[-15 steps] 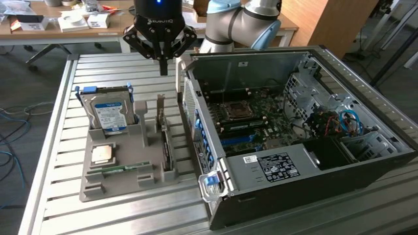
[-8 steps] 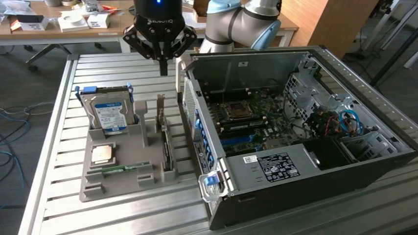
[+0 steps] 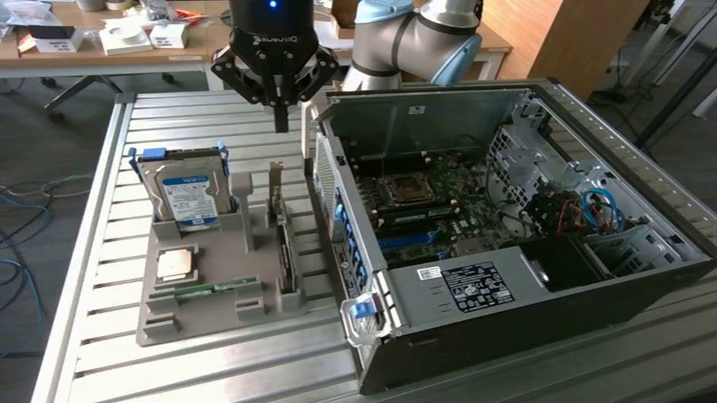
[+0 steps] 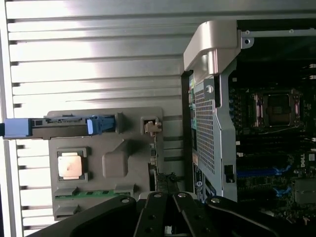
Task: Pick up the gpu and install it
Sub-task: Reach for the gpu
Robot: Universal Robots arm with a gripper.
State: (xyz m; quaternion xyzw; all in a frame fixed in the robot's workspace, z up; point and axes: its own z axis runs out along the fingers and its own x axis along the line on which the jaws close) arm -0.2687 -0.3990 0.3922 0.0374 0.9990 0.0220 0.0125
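Pincer: the pincer has its jaws pressed fully together with nothing between them. It hangs above the slatted worktop, high over the gpu's side of the grey tray and apart from everything on it.
Gpu place: the gpu stands on its long edge in the tray slot nearest the open computer case, with its pale bracket at the end nearer the hard drive.
Handling: likely light, thin and stiff. The bare board and its small parts look fragile, and the smooth faces may slip.
Hold: probably best at the upper edge near mid-length, pinched across both flat faces and clear of the bracket.
Count: one gpu, one hard drive, one processor, one memory stick, one tray, one case.
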